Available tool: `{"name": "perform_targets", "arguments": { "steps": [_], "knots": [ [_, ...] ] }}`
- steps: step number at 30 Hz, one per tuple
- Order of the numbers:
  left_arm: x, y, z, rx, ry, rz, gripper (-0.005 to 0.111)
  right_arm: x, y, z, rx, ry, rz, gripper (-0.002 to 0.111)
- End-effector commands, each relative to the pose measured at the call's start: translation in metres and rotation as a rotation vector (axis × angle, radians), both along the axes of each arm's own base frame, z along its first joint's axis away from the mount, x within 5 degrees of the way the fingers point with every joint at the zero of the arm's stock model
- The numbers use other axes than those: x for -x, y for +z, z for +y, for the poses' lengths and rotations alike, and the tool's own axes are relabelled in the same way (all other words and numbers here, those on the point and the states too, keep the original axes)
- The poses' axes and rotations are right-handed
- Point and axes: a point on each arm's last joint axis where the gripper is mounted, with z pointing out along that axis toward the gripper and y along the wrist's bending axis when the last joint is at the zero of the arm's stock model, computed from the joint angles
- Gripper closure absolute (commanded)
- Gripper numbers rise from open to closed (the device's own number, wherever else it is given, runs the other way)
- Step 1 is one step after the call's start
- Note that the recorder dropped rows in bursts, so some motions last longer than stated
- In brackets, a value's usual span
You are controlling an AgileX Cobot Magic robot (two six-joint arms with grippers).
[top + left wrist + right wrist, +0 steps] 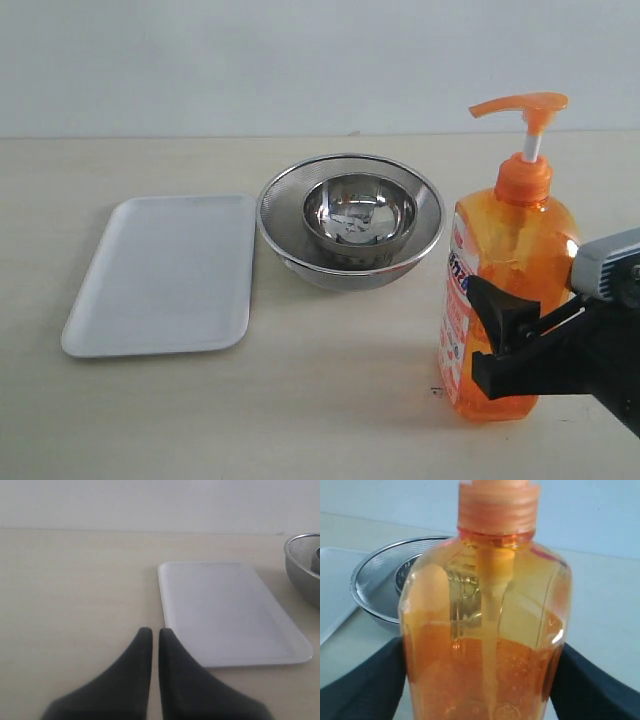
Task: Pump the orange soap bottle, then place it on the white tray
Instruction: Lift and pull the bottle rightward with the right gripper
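**Bottle gripped at the table's right front, tray well apart on the left**

The orange soap bottle [520, 250] stands upright on the table [330, 420], at the right front of the exterior view; its pump head is raised with the white stem showing, the nozzle pointing left; the label faces left.

The right gripper [490, 335] reaches in from the right edge; in the right wrist view its black fingers [365, 685] lie against both sides of the bottle's lower body with no gap showing, so they are clamped on it; the bottle's base is on the table.

The left gripper [151, 635] hovers over bare table, its fingers together with only a thin slit between them; their tips sit just beside the near corner of the white tray [225, 610].

The tray lies flat at the left, well apart from the bottle; its raised rim runs all round, corners rounded.

A steel mesh bowl [290, 215] holding a smaller steel bowl [360, 215] stands between tray and bottle but farther back; its rim comes just beside the tray's right edge and near the bottle's shoulder.

In front of the bowls a broad strip of table runs open from the bottle's foot to the tray's near right corner.
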Motion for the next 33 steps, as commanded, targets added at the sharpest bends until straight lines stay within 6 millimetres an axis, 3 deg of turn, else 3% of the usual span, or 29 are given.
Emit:
{"name": "perform_targets", "arguments": {
  "steps": [1, 26, 33],
  "knots": [
    [0.000, 0.002, 0.000, -0.001, 0.005, -0.014, 0.102, -0.003, 0.015, -0.004, -0.012, -0.036, -0.147, 0.108],
    [0.000, 0.002, 0.000, -0.001, 0.005, -0.014, 0.102, -0.006, 0.032, -0.013, -0.033, -0.141, -0.325, 0.108],
    [0.000, 0.002, 0.000, -0.001, 0.005, -0.014, 0.102, -0.016, 0.053, 0.000, 0.008, -0.157, -0.383, 0.108]
  ]
}}
